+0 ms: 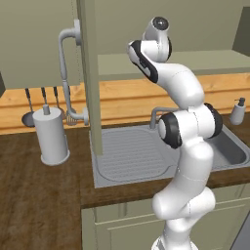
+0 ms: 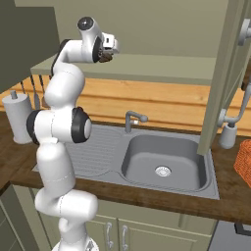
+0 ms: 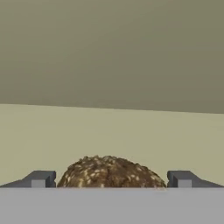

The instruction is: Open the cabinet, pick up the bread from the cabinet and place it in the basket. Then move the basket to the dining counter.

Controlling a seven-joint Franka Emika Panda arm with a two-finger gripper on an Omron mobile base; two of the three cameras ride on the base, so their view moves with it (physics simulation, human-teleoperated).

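Bread sits on the cabinet shelf, low in the hand view, brown and seeded, right between the two dark fingertips, one on each side. Tool is spread wide, jaws either side of the bread with no gap showing on either side, gripping it. In the right base view the tool is up at shelf level with the dark bread at its tip, just over the front edge of the pale green shelf. Cabinet door is swung open, seen edge-on in the left base view, with the curved grey handle on its left face; in the right base view the door stands edge-on at right, handle beyond it. Arm rises over the sink and reaches up into the cabinet. Orange basket is at the far right edge of the right base view, on the wooden table, well apart from the tool. Tap behind the sink basin. Paper towel roll stands on the table left of the sink drainer. Utensils hang on the wall behind it. Soap dispenser at right behind the sink.
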